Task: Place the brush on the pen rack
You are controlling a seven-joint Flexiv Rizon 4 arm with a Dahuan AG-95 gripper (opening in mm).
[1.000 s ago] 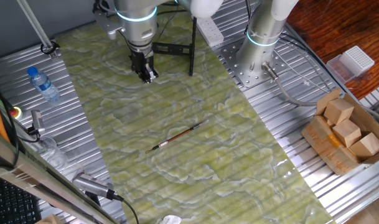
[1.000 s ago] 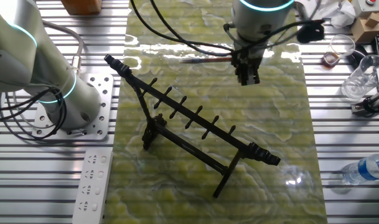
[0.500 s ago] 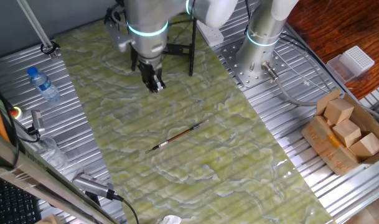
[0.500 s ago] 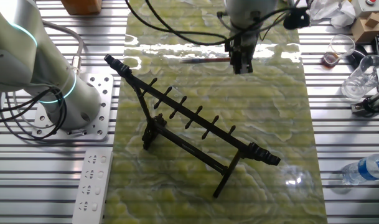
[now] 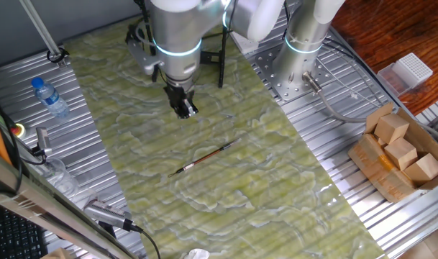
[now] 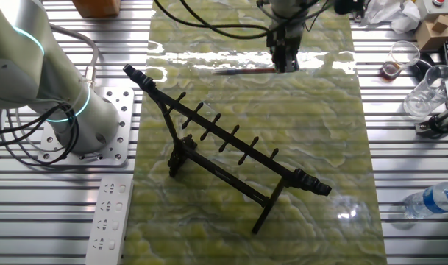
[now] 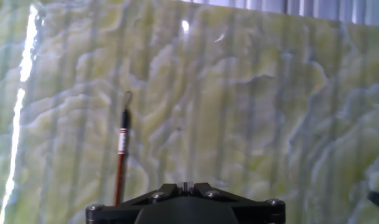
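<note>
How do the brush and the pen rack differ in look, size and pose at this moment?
The brush is one thin reddish-brown stick with a dark tip; the pen rack is a black frame of bars with short pegs. The brush is far smaller than the rack. The brush lies flat on the green mat; the rack stands up on its legs. Both rest on that mat, apart, and neither is held by the gripper.
</note>
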